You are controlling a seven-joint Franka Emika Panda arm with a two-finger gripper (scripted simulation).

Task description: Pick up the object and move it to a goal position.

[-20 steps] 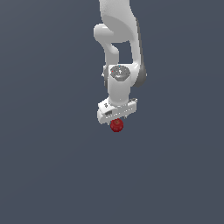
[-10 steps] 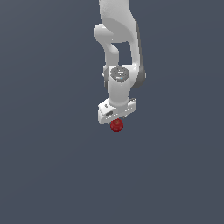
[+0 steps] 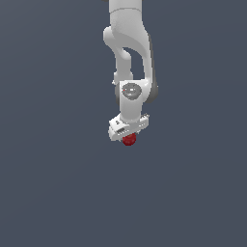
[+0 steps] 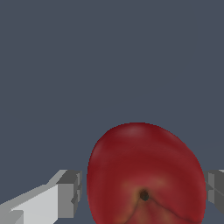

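While the white arm reaches straight down in the exterior view, its end effector is open around the dark-red apple, which sits directly beneath the white hand body and pokes out below it against the plain dark grey background. Seen from the wrist view, the apple fills the gap between the two grey fingers, its dimpled top with a dark spot facing the camera; whether both pads actually touch its skin cannot be told for certain.
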